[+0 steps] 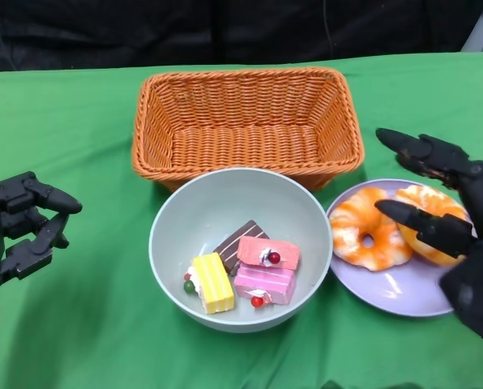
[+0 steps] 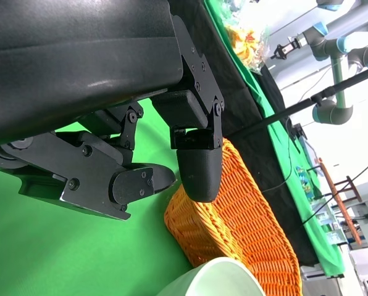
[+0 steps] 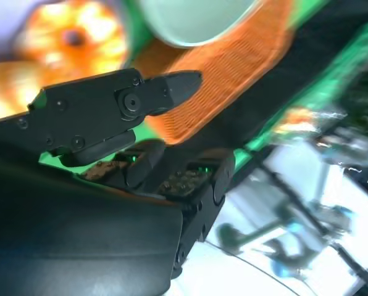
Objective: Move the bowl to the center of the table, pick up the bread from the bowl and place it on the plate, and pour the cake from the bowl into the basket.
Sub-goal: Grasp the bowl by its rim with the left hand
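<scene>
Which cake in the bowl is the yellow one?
The striped yellow cake at the near left of the bowl. The others are pink or dark brown.

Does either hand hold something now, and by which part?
Nothing is held. The left hand is shut and the right hand is open; the right hovers over the plate.

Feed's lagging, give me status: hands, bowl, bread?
Left hand shut, right hand open above plate. Bread plated. Bowl holds cake, basket empty.
</scene>
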Tool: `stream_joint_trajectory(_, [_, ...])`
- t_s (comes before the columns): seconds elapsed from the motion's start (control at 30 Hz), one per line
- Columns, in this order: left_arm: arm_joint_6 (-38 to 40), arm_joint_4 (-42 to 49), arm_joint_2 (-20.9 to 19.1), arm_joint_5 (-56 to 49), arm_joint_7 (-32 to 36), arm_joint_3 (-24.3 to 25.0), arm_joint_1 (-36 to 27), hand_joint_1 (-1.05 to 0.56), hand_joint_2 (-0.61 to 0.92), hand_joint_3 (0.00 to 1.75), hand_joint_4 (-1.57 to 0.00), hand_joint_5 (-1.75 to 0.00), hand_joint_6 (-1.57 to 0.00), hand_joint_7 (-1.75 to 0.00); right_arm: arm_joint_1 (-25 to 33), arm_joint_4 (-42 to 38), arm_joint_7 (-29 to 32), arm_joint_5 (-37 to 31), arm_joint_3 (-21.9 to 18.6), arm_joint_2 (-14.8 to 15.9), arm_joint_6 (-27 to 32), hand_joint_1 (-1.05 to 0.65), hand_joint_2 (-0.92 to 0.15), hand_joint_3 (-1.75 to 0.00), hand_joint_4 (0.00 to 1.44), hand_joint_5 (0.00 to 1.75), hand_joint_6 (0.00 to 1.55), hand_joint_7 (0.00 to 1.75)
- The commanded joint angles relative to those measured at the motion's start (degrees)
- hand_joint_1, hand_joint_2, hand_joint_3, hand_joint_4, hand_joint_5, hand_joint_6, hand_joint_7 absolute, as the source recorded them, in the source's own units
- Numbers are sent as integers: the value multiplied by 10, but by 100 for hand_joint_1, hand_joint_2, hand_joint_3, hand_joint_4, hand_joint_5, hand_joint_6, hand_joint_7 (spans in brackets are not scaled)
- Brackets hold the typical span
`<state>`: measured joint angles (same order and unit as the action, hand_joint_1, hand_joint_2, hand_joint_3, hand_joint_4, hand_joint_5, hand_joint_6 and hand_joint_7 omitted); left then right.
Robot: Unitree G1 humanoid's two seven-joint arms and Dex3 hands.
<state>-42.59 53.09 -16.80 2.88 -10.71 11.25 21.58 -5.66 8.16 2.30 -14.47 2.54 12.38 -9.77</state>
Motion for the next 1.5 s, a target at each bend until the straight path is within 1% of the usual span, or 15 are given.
stream_joint_trajectory(0.03, [-27,-10,-12,5,-14,0,-7,-4,79,49,-86,-128,-93,-82,3,-39,-14,87,-13,-33,-91,-12,-91,-21,98,41,100,21])
stream_joint_trajectory(0.1, [-33,-17,-10,8,-21,0,-10,-4,79,45,-87,-122,-95,-74,2,-58,-21,112,-15,-46,-124,-10,-83,-41,89,79,105,32])
stream_joint_trajectory(0.13, [-35,-22,-10,8,-25,-1,-12,-5,80,44,-86,-119,-95,-70,2,-68,-27,125,-16,-51,-139,-10,-75,-57,86,95,101,47])
stream_joint_trajectory(0.2, [-38,-30,-10,7,-29,-3,-17,-5,80,42,-85,-116,-95,-67,0,-84,-39,143,-17,-58,-159,-11,-70,-69,83,112,93,73])
stream_joint_trajectory(0.3, [-49,-45,-12,5,-41,-8,-26,-6,80,39,-84,-110,-95,-61,4,-90,-61,184,-19,-69,-155,-16,-71,-72,78,133,84,101])
stream_joint_trajectory(0.33, [-55,-50,-14,7,-49,-10,-29,-10,81,33,-82,-103,-93,-54,6,-88,-70,199,-19,-72,-148,-17,-72,-74,77,142,81,110])
stream_joint_trajectory(0.47, [-83,-68,-23,7,-79,-21,-39,-24,90,9,-79,-76,-92,-25,17,-77,-104,249,-23,-81,-127,-19,-68,-83,73,158,73,127])
stream_joint_trajectory(0.6, [-111,-91,-37,-15,-87,-34,-49,-38,92,6,-77,-33,-84,-3,51,-71,-99,217,-22,-85,-147,-19,-70,-76,75,156,71,129])
stream_joint_trajectory(0.67, [-122,-103,-45,-15,-100,-45,-54,-42,92,6,-75,-24,-79,-1,66,-71,-98,203,-23,-85,-161,-19,-71,-73,75,155,71,128])
stream_joint_trajectory(0.73, [-143,-112,-59,-22,-119,-60,-56,-47,92,7,-62,-12,-65,0,77,-72,-100,200,-26,-85,-167,-15,-68,-80,73,155,70,128])
stream_joint_trajectory(0.83, [-192,-112,-89,-74,-117,-77,-51,-52,92,9,-52,-5,-55,0,83,-70,-103,202,-31,-83,-167,-12,-64,-89,71,157,68,129])
stream_joint_trajectory(0.97, [-297,-92,-114,-244,-15,-64,-22,-54,90,5,-52,-3,-56,-1,93,-66,-98,189,-32,-84,-167,-11,-61,-95,70,160,68,131])
stream_joint_trajectory(1.17, [-325,-98,-137,-468,167,-84,16,-49,88,1,-61,-6,-62,-2,97,-61,-90,173,-31,-88,-161,-9,-60,-98,70,159,69,129])
stream_joint_trajectory(1.4, [-279,-78,-179,-645,380,-201,86,-50,89,1,-72,-6,-70,-4,97,-67,-88,168,-29,-92,-163,-12,-60,-96,70,157,68,129])
stream_joint_trajectory(1.5, [-276,-53,-188,-680,441,-262,124,-49,91,1,-80,-6,-78,-4,98,-67,-87,168,-28,-95,-160,-10,-61,-96,69,156,68,128])
